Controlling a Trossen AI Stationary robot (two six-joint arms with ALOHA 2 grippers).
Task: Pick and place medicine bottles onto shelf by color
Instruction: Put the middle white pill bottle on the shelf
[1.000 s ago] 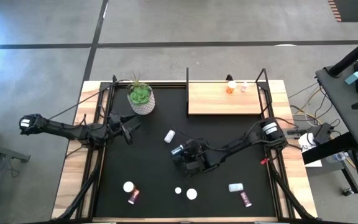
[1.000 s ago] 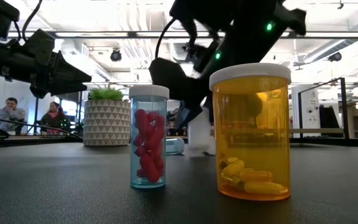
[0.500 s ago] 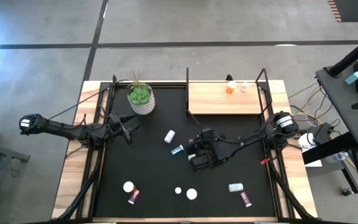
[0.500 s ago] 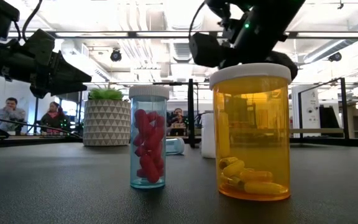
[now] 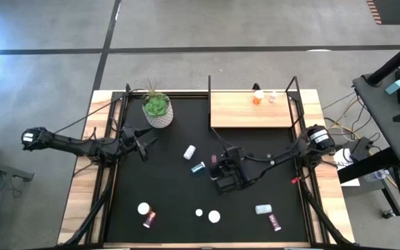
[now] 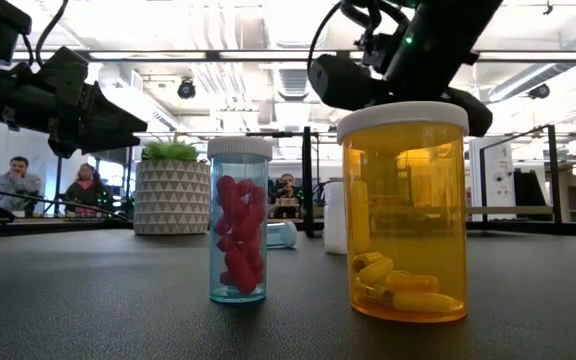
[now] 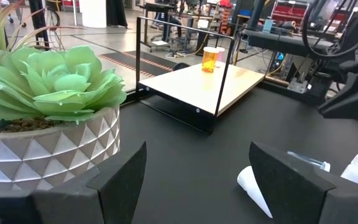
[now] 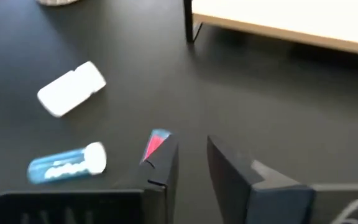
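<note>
On shelf (image 5: 250,111): orange bottle (image 5: 258,97), pale bottle (image 5: 272,96). Mid-worktop: white bottle (image 5: 189,152), blue bottle (image 5: 198,167) lying. Right tool (image 5: 215,165) above worktop, fingers apart beside pink bottle (image 8: 156,144). Left tool (image 5: 144,144) beside plant pot (image 5: 157,111), fingers apart.

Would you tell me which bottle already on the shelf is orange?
The orange bottle stands on the shelf by its far edge; the smaller pale bottle beside it is the other.

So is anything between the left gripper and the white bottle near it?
Nothing visible. Only bare mat lies between the left gripper and the white bottle; the plant pot stands off to one side.
</note>
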